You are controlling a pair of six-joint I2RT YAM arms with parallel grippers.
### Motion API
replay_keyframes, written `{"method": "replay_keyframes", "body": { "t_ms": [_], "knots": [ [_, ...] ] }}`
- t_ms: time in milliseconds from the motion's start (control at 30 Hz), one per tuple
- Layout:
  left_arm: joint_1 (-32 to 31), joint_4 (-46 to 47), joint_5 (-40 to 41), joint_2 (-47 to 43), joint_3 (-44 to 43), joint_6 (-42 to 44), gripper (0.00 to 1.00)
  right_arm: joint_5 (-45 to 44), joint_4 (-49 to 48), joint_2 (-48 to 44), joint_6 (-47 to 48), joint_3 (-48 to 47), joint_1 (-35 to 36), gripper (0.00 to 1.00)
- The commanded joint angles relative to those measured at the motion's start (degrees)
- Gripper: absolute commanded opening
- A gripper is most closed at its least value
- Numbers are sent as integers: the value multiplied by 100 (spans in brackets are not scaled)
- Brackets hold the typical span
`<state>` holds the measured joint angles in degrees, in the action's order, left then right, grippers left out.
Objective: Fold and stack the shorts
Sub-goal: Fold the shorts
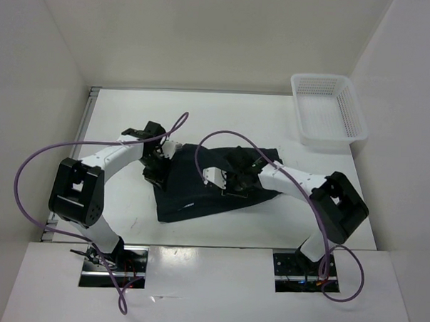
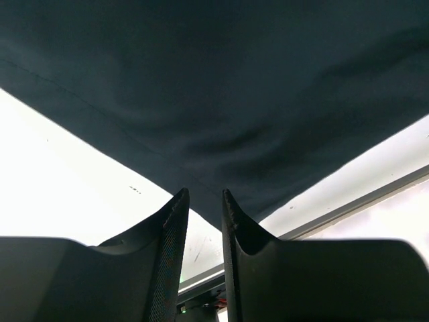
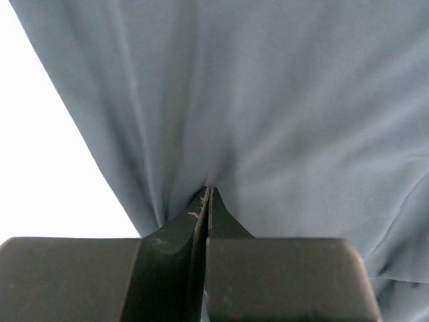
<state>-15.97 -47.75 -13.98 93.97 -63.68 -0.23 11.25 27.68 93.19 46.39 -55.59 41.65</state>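
Note:
The dark shorts (image 1: 192, 197) lie crumpled and spread on the white table (image 1: 117, 121), between the two arms. My left gripper (image 1: 156, 167) is at their left edge. In the left wrist view its jaws (image 2: 204, 198) stand a narrow gap apart, open, and a corner of the shorts (image 2: 221, 100) reaches down just past the tips with bare table showing in the gap. My right gripper (image 1: 225, 180) is over the middle of the cloth. In the right wrist view it (image 3: 209, 191) is shut on a pinch of the shorts (image 3: 281, 100), with folds running into the tips.
A white mesh basket (image 1: 328, 109) stands at the back right corner of the table. White walls close in the table on the left, back and right. Purple cables loop over both arms.

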Motion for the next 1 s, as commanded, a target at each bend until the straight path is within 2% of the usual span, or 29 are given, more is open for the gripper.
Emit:
{"method": "replay_keyframes", "body": {
  "t_ms": [0,233,467,533,633,667,733,767,833,933,967],
  "knots": [
    [15,81,-52,-195,22,23,34,290,536,-389,239,128,115,0],
    [-100,20,273,-432,198,23,34,9,484,-775,318,760,168,0],
    [-100,-94,413,-485,198,23,35,-123,282,-1075,98,971,230,1],
    [-100,-155,484,-485,146,23,35,-175,282,-1135,-24,849,230,1],
    [-100,-218,746,-547,93,23,35,-228,282,-1198,-638,191,230,1],
    [-4,-218,826,-547,-73,23,35,-280,282,-1250,-840,-298,169,1],
    [216,-113,888,-477,-319,23,37,-45,159,-1250,-1473,-810,-120,12],
    [478,-42,818,-398,-468,23,37,131,159,-1250,-1710,-1248,-627,17],
    [769,116,556,-38,-1022,23,38,588,-191,-997,-2413,-1524,-1226,38],
    [1078,265,-34,594,-1540,23,38,660,-596,-672,-2688,-1586,-2107,62],
    [1130,335,-87,883,-1620,23,39,503,-780,-566,-2688,-1586,-2221,64]
  ]
}}
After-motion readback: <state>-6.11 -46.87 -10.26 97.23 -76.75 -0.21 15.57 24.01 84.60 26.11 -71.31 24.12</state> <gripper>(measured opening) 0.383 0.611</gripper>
